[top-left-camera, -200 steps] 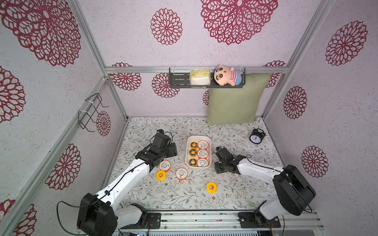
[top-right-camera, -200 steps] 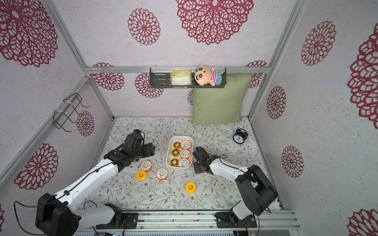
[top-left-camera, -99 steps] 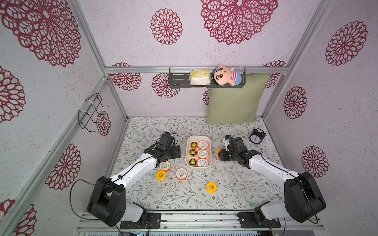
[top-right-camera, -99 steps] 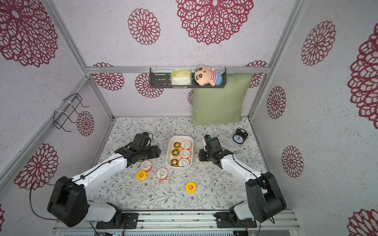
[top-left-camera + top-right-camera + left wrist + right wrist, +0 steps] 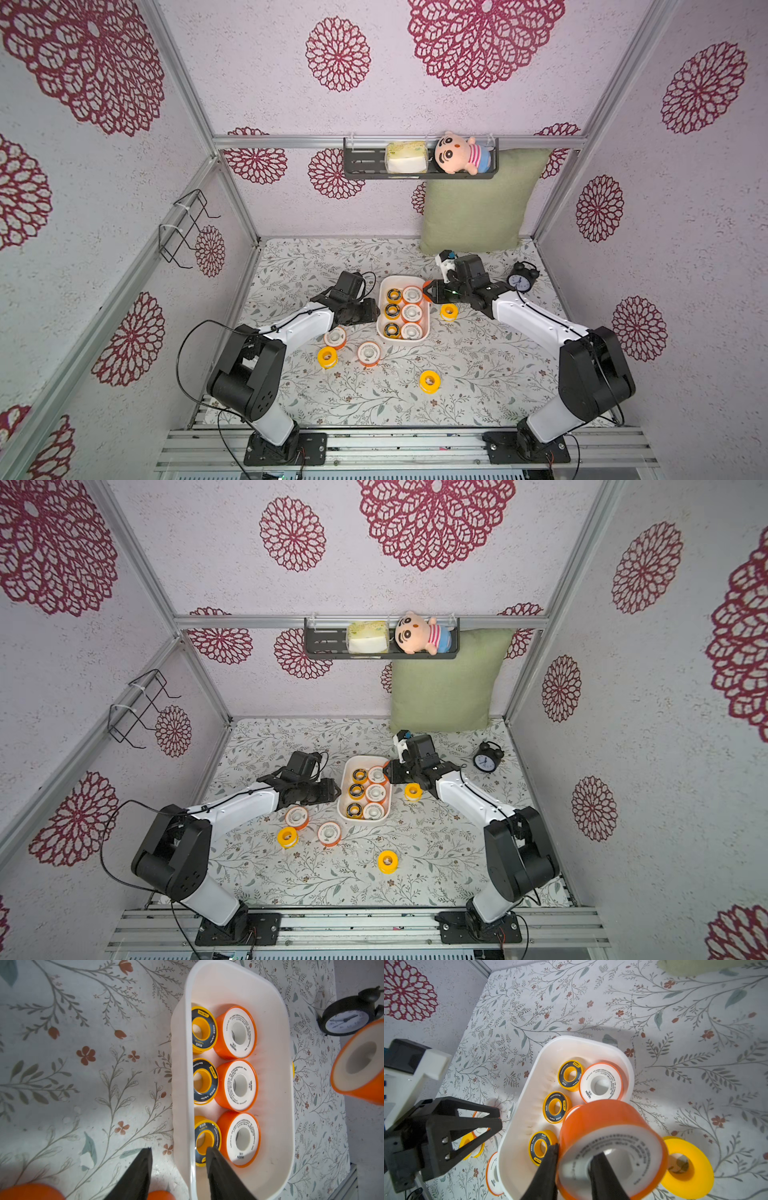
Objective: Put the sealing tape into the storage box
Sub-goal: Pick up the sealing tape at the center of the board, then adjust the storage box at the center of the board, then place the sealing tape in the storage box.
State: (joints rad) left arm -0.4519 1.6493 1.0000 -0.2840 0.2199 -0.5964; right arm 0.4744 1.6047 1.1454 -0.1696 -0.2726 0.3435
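"How did the right tool [image 5: 576, 1151] have the orange spool [image 5: 610, 1122]?"

"One finger ran through the core and the other pressed outside, pinching the roll's wall. I judged that stopped it rolling free. It hung at the rim of the storage box [image 5: 272, 1084], on the right arm's side."

"And the left tool [image 5: 179, 1148]?"

"Spread, astride the box's opposite wall. One finger was inside by a black-faced spool [image 5: 205, 1140], one outside, neither touching the wall that I could see. I supposed it meant to steady the box."

"Was the box filling?"

"Six spools lay face up in two rows. Five more sat on the worktop [image 5: 478, 374], a floral cloth between pale walls with crimson rosettes. A black alarm clock [image 5: 519, 280] stood nearby."
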